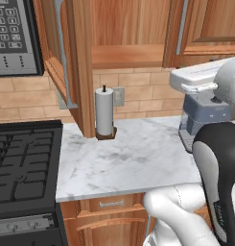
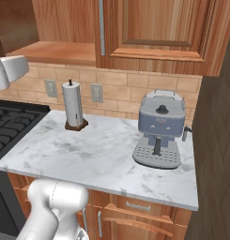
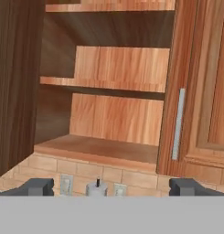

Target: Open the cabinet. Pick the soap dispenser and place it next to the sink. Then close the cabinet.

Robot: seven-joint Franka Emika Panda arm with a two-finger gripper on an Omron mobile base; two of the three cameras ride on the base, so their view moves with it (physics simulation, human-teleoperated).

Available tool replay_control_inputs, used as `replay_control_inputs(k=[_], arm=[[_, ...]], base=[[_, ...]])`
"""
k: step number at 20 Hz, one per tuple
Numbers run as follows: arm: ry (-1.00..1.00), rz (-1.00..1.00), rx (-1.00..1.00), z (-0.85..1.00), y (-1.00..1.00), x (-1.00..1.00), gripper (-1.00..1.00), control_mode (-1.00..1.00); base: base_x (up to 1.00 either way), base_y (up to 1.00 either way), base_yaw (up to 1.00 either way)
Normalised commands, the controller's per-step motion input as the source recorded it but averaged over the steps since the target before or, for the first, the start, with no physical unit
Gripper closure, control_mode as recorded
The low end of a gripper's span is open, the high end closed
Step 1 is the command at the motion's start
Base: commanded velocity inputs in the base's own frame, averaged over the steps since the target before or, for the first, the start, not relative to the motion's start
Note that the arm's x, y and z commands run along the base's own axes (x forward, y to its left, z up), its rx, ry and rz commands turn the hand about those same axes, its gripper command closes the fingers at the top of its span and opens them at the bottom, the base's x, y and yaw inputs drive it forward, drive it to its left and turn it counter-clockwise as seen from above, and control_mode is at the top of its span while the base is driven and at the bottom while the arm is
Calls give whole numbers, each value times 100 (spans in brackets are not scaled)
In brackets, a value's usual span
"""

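Your arm [image 1: 219, 178] covers most of the coffee machine [image 1: 200, 120] at right of the left base view. Microwave [image 1: 13, 36] cut off upper left; in the hand view your gripper hides the lower part of the paper towel roll [image 3: 97, 188].

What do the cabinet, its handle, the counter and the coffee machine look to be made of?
Cabinet: reddish-brown wood, satin, visible grain on shelves and door.
Handle: likely brushed metal, a pale silver bar.
Counter: white marble or a lookalike, grey veining, slight sheen.
Coffee machine: grey-blue body, probably painted metal or plastic; the look leaves it open.
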Motion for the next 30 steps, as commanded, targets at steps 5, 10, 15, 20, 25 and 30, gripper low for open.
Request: replay_control_inputs(k=[5, 10, 15, 20, 25, 30], arm=[[-5, 43, -11, 0, 35, -14, -100, -100], [-16, 31, -9, -3, 45, -13, -100, -100], [-9, 20, -2, 0, 32, -21, -100, -100], [-10, 14, -4, 2, 20, -25, -100, -100], [-21, 17, -11, 0, 13, -39, -100, -100], [-13, 10, -10, 0, 25, -28, -100, -100]], base=[[0, 0, 0], [0, 0, 0], [0, 0, 0], [0, 0, 0], [0, 0, 0], [0, 0, 0]])
